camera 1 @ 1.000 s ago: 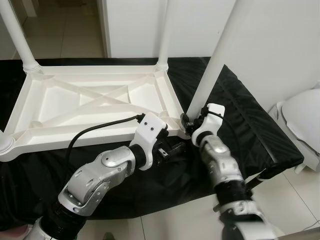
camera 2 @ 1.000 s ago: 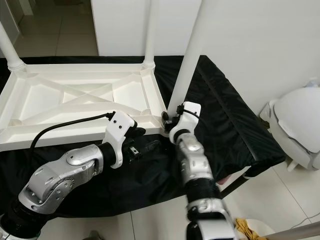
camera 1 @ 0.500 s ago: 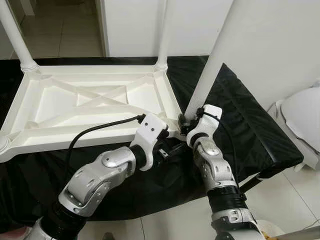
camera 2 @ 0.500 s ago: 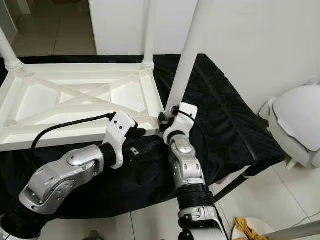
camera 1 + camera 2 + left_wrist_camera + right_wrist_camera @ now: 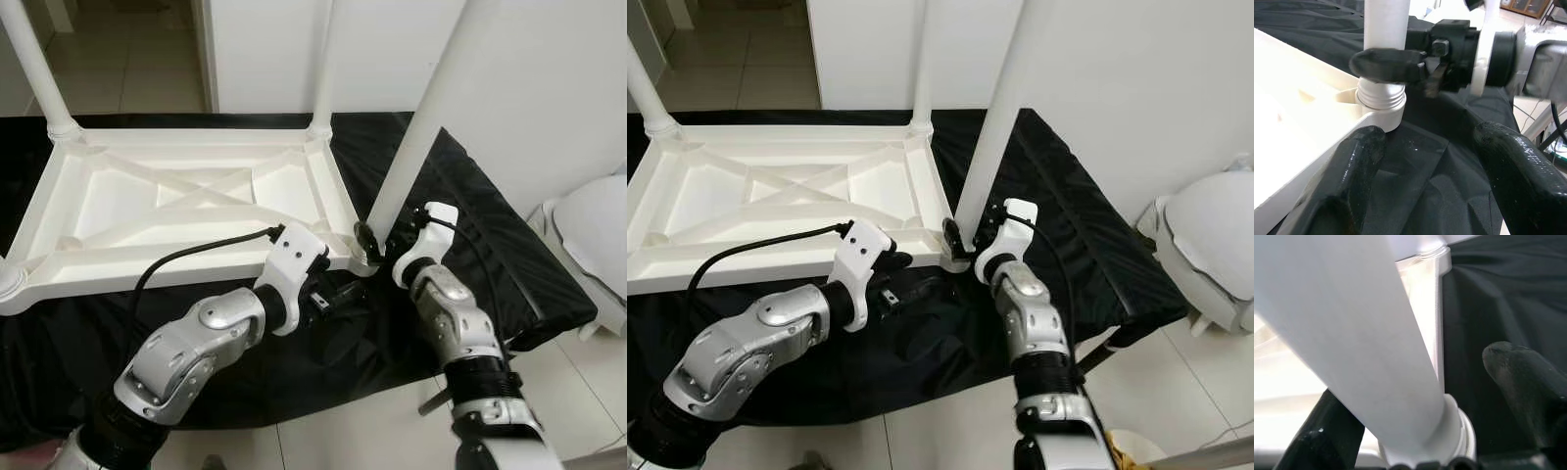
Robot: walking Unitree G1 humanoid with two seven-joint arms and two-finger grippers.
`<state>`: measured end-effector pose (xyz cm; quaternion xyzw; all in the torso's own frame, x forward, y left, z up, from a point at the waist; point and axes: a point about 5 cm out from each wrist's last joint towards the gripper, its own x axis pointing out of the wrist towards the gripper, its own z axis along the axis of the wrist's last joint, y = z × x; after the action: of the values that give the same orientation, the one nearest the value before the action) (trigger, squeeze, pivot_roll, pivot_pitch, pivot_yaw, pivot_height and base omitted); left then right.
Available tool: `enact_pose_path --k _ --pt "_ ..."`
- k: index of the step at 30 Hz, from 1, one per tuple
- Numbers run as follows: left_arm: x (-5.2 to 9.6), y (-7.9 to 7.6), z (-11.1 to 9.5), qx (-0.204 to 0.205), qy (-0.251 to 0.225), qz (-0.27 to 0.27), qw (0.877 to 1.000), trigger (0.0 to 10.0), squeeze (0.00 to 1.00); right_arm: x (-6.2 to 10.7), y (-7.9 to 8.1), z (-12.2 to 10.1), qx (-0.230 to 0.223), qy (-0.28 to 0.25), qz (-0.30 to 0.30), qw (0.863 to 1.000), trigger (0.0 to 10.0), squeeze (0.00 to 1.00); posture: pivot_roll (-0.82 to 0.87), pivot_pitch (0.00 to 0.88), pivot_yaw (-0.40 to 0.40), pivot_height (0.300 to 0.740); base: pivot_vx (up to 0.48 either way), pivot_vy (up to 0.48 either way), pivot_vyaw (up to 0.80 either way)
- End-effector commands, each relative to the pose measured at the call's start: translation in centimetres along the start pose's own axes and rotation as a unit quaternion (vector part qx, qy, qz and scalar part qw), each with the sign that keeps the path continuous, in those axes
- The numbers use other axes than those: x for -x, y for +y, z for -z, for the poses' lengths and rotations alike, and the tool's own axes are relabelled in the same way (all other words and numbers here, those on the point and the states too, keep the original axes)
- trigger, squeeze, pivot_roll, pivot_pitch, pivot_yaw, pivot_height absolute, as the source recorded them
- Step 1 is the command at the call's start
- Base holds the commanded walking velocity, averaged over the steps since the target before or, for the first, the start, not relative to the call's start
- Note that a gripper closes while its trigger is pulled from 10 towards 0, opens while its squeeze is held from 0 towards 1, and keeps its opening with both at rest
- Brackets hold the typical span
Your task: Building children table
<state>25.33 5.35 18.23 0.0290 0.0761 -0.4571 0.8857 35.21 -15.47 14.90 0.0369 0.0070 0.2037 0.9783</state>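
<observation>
A white plastic children's table (image 5: 186,262) lies upside down on a black cloth. A long white leg (image 5: 421,137) stands in its near right corner socket, with the threaded collar (image 5: 1380,95) showing above the socket. My right gripper (image 5: 380,240) straddles the base of this leg. One finger (image 5: 1386,66) lies against the leg, the other finger (image 5: 1520,382) stands off it with a gap, so it is open. My left gripper (image 5: 1432,137) is open just in front of and below that corner, over the cloth, holding nothing.
Two more legs (image 5: 34,69) (image 5: 321,69) stand upright at the far corners. The black cloth (image 5: 480,245) drops off at the right and front edges. A white rounded lidded object (image 5: 598,235) stands on the tiled floor to the right. A white wall is behind.
My right wrist has swung to the right around the leg's base, and its body now stands further from the leg. The left gripper has stayed near the corner.
</observation>
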Motion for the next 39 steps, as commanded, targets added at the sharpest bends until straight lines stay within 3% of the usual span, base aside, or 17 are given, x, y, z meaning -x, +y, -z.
enact_pose_path --k 1,6,16,17,18,19,26,39 --pt "0.0 -0.7 -0.1 -0.005 0.001 0.055 0.998 10.0 0.00 0.0 -0.3 0.0 0.006 -0.004 -0.031 1.000 10.0 0.00 0.01 0.014 -0.085 0.740 0.000 0.000 0.00" --pt "0.1 -0.5 -0.2 -0.008 0.002 0.053 0.999 10.0 0.00 -0.3 -1.4 0.1 0.055 0.017 -0.107 0.993 10.0 0.00 0.02 0.025 -0.069 0.740 0.000 0.000 0.00" --pt "0.3 -0.1 -0.5 -0.008 0.000 0.043 0.999 10.0 0.00 -1.6 -1.6 -0.3 0.085 0.043 -0.133 0.987 10.0 0.00 0.04 0.025 -0.068 0.740 0.000 0.000 0.00" --pt "0.4 -0.1 -0.5 -0.008 0.000 0.042 0.999 10.0 0.00 -1.8 -1.5 -0.2 0.094 0.050 -0.137 0.985 9.1 0.00 0.04 0.025 -0.067 0.740 0.000 0.000 0.00" --pt "0.4 -0.1 -0.5 -0.008 0.000 0.042 0.999 10.0 0.00 -1.8 -1.5 -0.2 0.094 0.050 -0.137 0.985 9.1 0.00 0.04 0.025 -0.067 0.740 0.000 0.000 0.00" --pt "0.4 0.0 -0.5 -0.009 0.000 0.041 0.999 10.0 0.00 -1.9 -1.4 0.1 0.096 0.059 -0.145 0.983 0.0 0.00 0.04 0.025 -0.067 0.740 0.000 0.000 0.00" --pt "0.5 0.1 -0.5 -0.010 0.001 0.039 0.999 10.0 0.00 -1.3 -1.5 1.3 0.082 0.093 -0.182 0.976 0.0 0.00 0.04 0.024 -0.066 0.740 0.000 0.000 0.00" --pt "0.5 0.0 -0.5 -0.009 0.003 0.043 0.999 10.0 0.00 -0.2 -1.1 2.2 0.072 0.074 -0.236 0.966 0.0 0.00 0.03 0.031 -0.059 0.740 0.000 0.000 0.00"
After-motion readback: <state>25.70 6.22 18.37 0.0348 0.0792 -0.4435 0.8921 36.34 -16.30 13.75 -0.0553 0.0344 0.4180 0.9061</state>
